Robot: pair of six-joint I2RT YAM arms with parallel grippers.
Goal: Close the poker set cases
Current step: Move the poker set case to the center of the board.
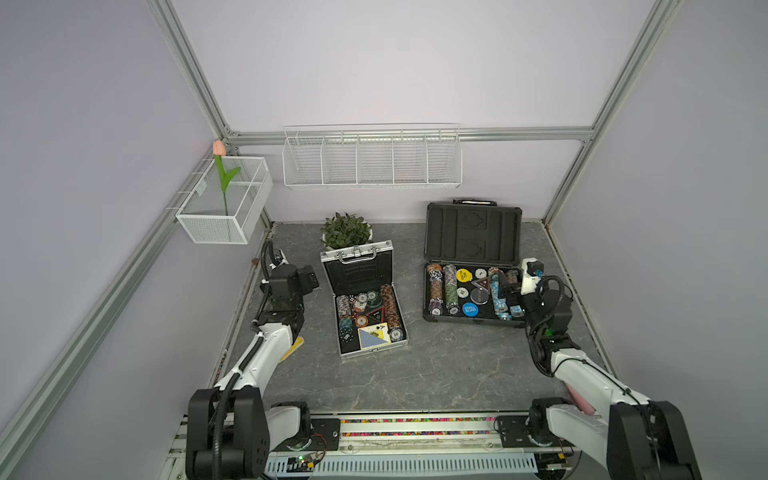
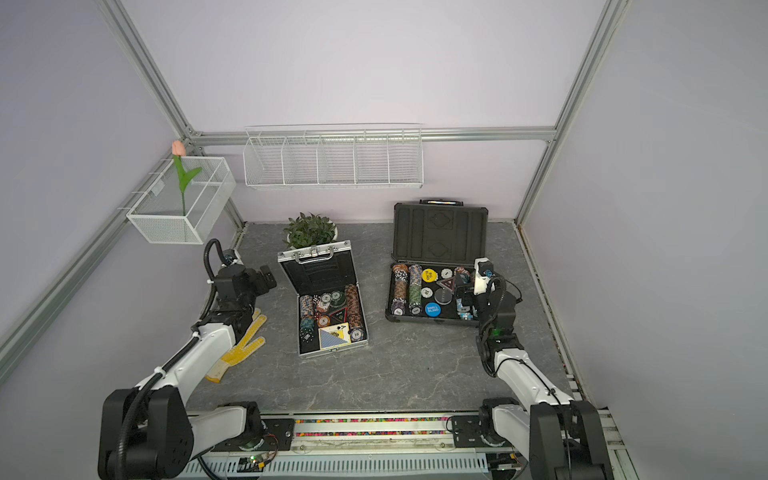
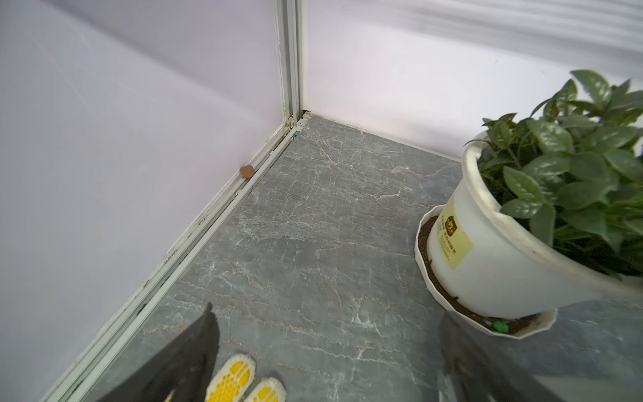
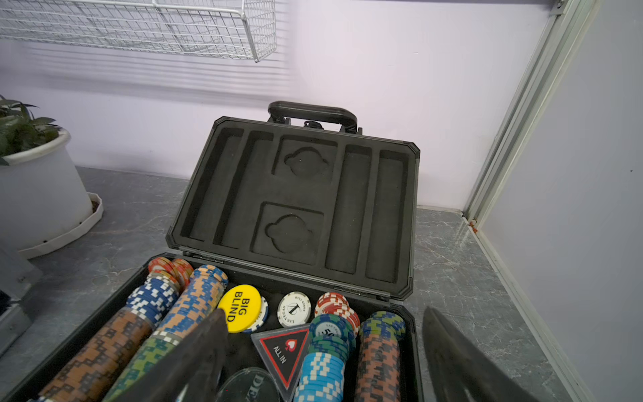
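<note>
Top views: grey marbled tabletop (image 1: 457, 365), open poker set cases (image 1: 473, 237), lilac walls (image 1: 395, 62).

Small case (image 1: 354, 276) ribbed shiny aluminium; large case (image 1: 473, 235) matt black foam lining; tabletop (image 1: 436, 365) smooth stone-look.

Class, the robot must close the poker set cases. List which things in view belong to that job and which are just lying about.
Job: small silver case, lid up; large dark-grey case, lid up.
Lying about: potted plant; yellow glove; white wire baskets; tulip.
</note>
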